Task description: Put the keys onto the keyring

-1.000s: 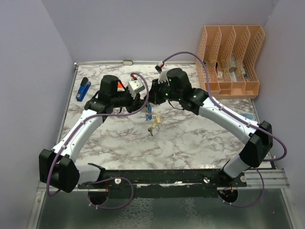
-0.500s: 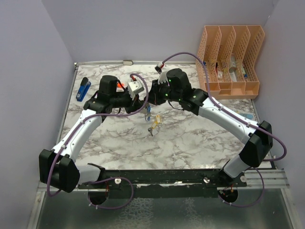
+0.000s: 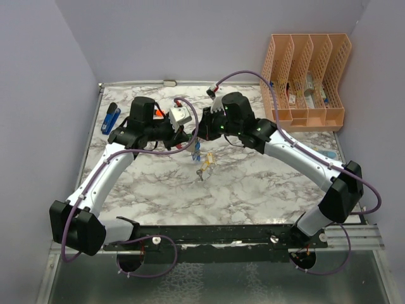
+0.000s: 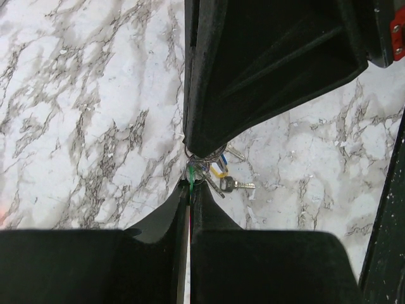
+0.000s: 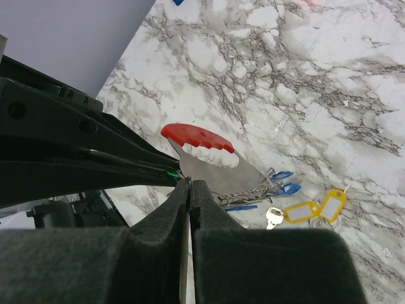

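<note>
Both jaws clamped tight, tip to tip: right gripper [image 5: 190,189] holds keyring [image 5: 215,168], long axis running frame-right, left gripper [image 4: 190,193] pinches green sliver [image 4: 190,180] at its left edge.

Keyring [image 5: 243,176]: bare silver metal, red side glossy ribbed plastic. Keys [image 5: 281,185]: metal blades, shiny blue plastic heads; yellow tags [image 5: 310,209] plastic too. Table [image 5: 304,82] smooth marble-print, right gripper fingers [image 5: 266,259] matt black, grainy.

keyring [image 5: 221,177]: lower end hidden in right gripper [image 5: 190,185]
keys [image 4: 223,182]: bunch partly behind right gripper, count unclear
green sliver [image 4: 190,176]: at left gripper [image 4: 190,188] tips, too small to identify
organizer [image 3: 304,118]: contents too small to tell
</note>
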Tool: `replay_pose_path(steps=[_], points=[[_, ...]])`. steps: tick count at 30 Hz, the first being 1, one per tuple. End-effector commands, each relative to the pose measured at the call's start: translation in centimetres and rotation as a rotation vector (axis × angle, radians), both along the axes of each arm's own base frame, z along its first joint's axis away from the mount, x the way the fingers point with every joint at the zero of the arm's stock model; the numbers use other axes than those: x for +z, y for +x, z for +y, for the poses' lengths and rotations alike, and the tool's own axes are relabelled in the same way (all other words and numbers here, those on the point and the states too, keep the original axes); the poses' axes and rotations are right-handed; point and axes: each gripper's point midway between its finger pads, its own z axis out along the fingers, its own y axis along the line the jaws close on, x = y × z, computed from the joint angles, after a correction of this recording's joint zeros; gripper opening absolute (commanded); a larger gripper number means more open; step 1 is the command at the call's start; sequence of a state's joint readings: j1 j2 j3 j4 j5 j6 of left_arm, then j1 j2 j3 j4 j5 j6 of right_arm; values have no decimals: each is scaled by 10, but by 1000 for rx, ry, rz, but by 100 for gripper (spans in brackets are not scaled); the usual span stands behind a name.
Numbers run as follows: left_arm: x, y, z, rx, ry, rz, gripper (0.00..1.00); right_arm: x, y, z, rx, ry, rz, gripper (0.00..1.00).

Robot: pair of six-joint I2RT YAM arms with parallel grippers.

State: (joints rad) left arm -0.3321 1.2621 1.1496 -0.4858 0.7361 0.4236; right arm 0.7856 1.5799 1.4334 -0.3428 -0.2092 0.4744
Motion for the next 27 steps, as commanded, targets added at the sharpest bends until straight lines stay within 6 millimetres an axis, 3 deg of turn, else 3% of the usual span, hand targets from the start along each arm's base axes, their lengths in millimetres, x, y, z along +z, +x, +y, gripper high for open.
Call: replay_pose_path(steps=[1,8,13,21,27], points=[[19,10,11,31,37,-98,0,13,-9,-3,27,27,-21,1],[18,17,18,60,75,-128,0,14,-14,-6,36,34,-18,1],[30,19,18,42,77,-158,0,7,-29,-1,119,58,-5,1],[43,3,10,-88,74,-180,0,-1,-40,-3,228,52,-43,1],[43,-19,4,-218,60,-185,0,-8,-34,-11,344,58,-73,1]])
